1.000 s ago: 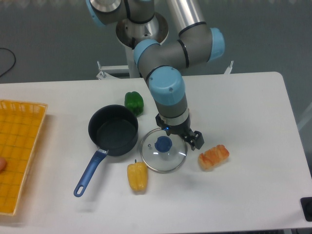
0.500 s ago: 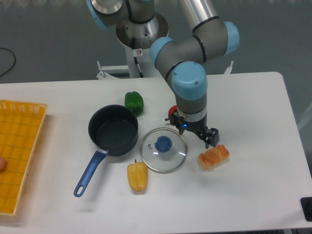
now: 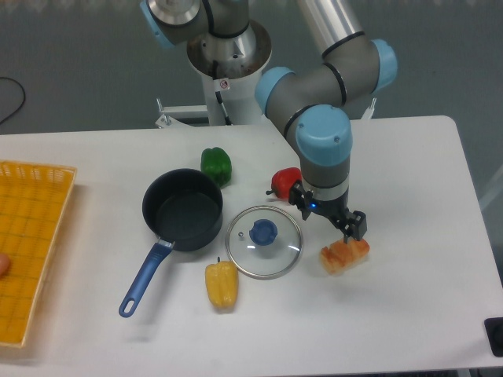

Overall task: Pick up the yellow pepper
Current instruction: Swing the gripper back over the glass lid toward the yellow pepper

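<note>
No legible writing is visible; a small red-and-white sticker on the robot base (image 3: 225,82) cannot be read. The yellow pepper (image 3: 222,283) lies on the white table (image 3: 409,173), near-left of the glass lid (image 3: 264,242) with its blue knob. The gripper (image 3: 328,217) hangs over the orange-and-white striped bread piece (image 3: 344,255), well right of the yellow pepper; its fingers are open. A red pepper (image 3: 285,181), green pepper (image 3: 216,166), dark saucepan (image 3: 182,210) and yellow basket (image 3: 31,243) are also present

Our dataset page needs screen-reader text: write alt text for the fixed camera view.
A robot arm's gripper hangs above a striped bread piece, away from the yellow pepper lying in front of a glass lid. A dark saucepan, green pepper and red pepper share the white table.
</note>
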You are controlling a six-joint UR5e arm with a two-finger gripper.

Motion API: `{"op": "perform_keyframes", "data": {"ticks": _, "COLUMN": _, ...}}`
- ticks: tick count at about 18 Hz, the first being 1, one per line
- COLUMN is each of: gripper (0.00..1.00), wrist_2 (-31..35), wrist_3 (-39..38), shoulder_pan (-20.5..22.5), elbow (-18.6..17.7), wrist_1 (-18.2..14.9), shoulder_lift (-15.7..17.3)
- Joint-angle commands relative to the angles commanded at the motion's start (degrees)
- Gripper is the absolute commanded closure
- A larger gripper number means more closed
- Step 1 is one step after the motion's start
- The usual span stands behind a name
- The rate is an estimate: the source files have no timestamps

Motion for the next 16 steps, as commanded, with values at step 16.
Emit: {"op": "perform_keyframes", "data": {"ticks": 16, "gripper": 0.00, "wrist_2": -2.28, "wrist_3": -51.51, "shoulder_pan": -5.88, "elbow": 0.62, "wrist_1": 2.64, "shoulder_lift": -2.64}}
